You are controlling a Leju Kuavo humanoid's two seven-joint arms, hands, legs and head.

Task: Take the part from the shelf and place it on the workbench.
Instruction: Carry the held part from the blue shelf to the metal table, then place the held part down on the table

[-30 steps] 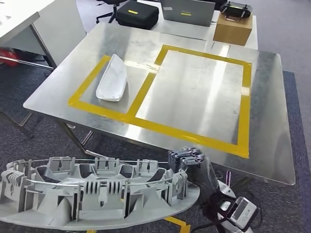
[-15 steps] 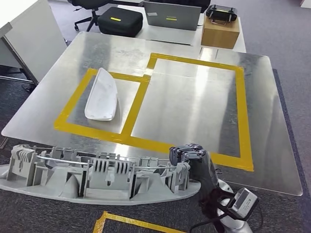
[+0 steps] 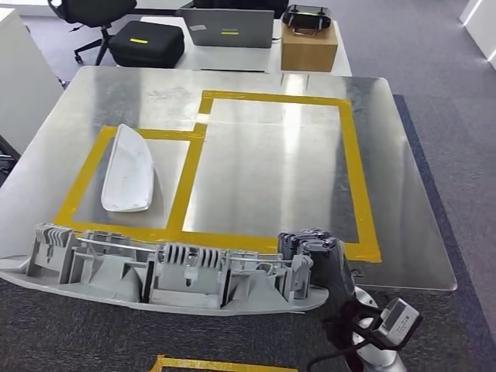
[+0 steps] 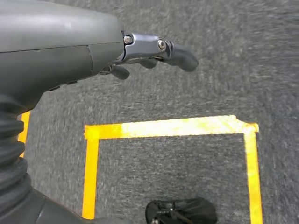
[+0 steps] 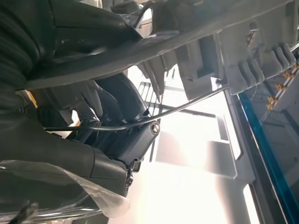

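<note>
A long grey ribbed plastic part [image 3: 163, 271] hangs level in front of the metal workbench [image 3: 269, 163], just short of its near edge. My right hand [image 3: 313, 260] grips the part's right end, fingers wrapped over its top. The right wrist view shows the part [image 5: 225, 51] from underneath, close to the hand [image 5: 116, 135]. My left hand [image 4: 155, 53] hangs over the carpet with its fingers extended and holds nothing. The workbench carries two yellow tape rectangles, the larger one [image 3: 351, 155] on the right.
A white curved part [image 3: 127, 170] lies in the smaller taped rectangle on the left. A cardboard box [image 3: 308, 45], a laptop [image 3: 228, 27] and a black case [image 3: 146, 43] sit on a table behind. Yellow floor tape [image 4: 169, 128] marks the carpet below.
The camera has shifted, so the workbench sits more squarely ahead and closer. The grey part stays in my right hand and still hangs just short of the bench's near edge.
</note>
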